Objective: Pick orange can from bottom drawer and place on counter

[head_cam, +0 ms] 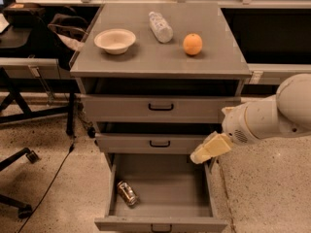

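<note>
Camera view: gripper (210, 148) over right edge of bottom drawer (165, 178).
Risk: orange can (127, 193) lies by the drawer's left wall (gripper aperture: cannot tell); a straight descent could hit the drawer rim.

Deep grey metal bottom drawer (165, 186) pulled out, open from above. Small orange-brown drink can (127, 193) lies near left wall; floor right of it bare. Shallower grey middle drawer (150, 143) front stands over far edge. Cream two-finger gripper (210, 149) hangs above drawer's right rim. Flat grey counter (146, 64): white bowl (115, 40) left, clear plastic bottle (160, 26) far middle, round orange fruit (193, 44) right; near strip bare.
</note>
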Robot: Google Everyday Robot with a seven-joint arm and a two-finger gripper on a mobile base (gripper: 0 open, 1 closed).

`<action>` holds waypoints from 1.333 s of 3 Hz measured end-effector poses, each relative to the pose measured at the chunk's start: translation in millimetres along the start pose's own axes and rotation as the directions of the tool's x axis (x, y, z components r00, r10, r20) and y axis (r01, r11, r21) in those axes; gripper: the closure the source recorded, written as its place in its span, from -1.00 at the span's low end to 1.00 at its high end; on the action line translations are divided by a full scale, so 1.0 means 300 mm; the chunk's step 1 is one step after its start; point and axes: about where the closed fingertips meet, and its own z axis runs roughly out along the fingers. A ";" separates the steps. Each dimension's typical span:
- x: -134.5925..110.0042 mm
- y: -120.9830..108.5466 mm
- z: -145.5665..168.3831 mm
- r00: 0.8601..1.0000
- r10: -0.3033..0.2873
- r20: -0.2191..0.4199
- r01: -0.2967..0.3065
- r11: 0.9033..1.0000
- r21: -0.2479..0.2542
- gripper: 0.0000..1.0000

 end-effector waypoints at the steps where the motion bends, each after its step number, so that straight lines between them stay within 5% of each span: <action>1: 0.047 -0.004 0.141 0.998 0.054 0.012 -0.054 0.998 0.010 -1.00; 3: 0.101 -0.060 0.440 0.991 0.119 0.066 -0.124 0.989 0.084 -1.00; 4: 0.142 -0.069 0.552 0.989 0.140 0.056 -0.144 0.987 0.069 -1.00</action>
